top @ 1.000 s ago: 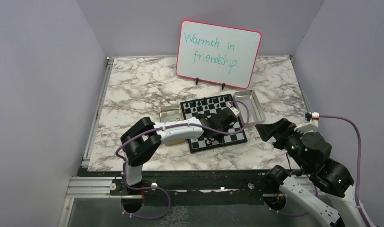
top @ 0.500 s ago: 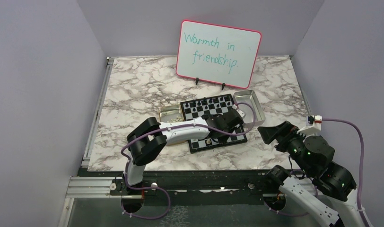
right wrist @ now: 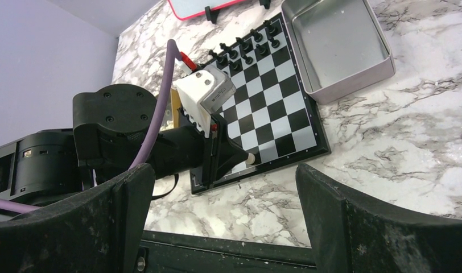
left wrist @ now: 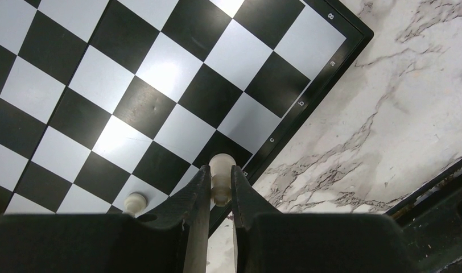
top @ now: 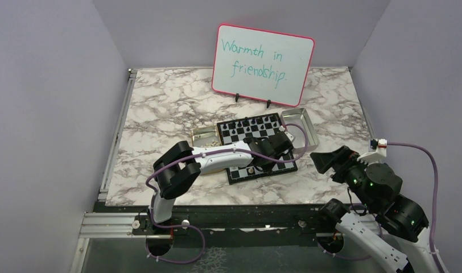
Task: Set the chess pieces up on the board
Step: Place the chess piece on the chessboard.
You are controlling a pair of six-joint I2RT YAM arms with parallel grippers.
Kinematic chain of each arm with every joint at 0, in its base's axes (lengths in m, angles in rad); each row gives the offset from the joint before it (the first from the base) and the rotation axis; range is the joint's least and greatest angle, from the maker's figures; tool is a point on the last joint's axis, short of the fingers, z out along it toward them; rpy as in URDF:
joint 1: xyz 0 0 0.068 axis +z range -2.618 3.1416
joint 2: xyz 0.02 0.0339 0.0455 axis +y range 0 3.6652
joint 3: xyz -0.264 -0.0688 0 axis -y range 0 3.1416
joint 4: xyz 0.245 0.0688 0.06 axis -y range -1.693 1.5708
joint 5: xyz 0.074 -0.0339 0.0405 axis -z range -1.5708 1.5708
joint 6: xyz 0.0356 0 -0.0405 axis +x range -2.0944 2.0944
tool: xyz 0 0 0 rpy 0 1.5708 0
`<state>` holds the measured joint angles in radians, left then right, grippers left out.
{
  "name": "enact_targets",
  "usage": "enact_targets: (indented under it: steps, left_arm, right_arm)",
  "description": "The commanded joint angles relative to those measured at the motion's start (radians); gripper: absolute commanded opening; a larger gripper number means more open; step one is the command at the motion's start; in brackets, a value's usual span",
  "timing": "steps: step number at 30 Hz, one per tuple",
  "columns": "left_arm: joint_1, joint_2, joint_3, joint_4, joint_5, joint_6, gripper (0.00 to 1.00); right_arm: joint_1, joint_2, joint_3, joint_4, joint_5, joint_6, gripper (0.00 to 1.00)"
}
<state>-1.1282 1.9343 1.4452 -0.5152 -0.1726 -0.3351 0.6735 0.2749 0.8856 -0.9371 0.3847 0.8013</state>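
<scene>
Left tool is clamping a cream chess piece, pinching its lower half, with the head showing above the tips. The piece is hanging over the near edge row of the board, right by the lettered border and near the middle of that edge. I cannot tell whether its base is touching the square. A second cream piece is standing on the board just beside it. Black pieces are lining the far rows. Right tool is waiting with its fingers wide apart, holding nothing, off to the right over the bench.

Judging the step: this piece is being seated on a back-row square. Doing it well is looking like this:
- centring it over one square
- lowering it straight until the base is sitting flat
- parting the fingers only slightly
- lifting straight up, so nothing is tipping the piece or brushing its neighbour
</scene>
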Motion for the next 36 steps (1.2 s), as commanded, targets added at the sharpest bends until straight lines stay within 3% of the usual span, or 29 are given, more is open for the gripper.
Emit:
enact_targets:
  steps: [1,9,36]
  left_arm:
    - [-0.008,0.024,0.021,-0.031,-0.033,0.008,0.19]
    - [-0.008,0.031,0.04,-0.033,-0.033,0.011,0.24]
    - [-0.013,0.047,0.057,-0.033,-0.025,0.004,0.2]
  right_arm:
    - [0.004,-0.002,0.023,-0.016,0.03,-0.011,1.0]
    - [0.005,-0.027,0.018,-0.025,0.039,-0.009,1.0]
    - [0.005,-0.033,0.013,-0.018,0.016,-0.007,1.0]
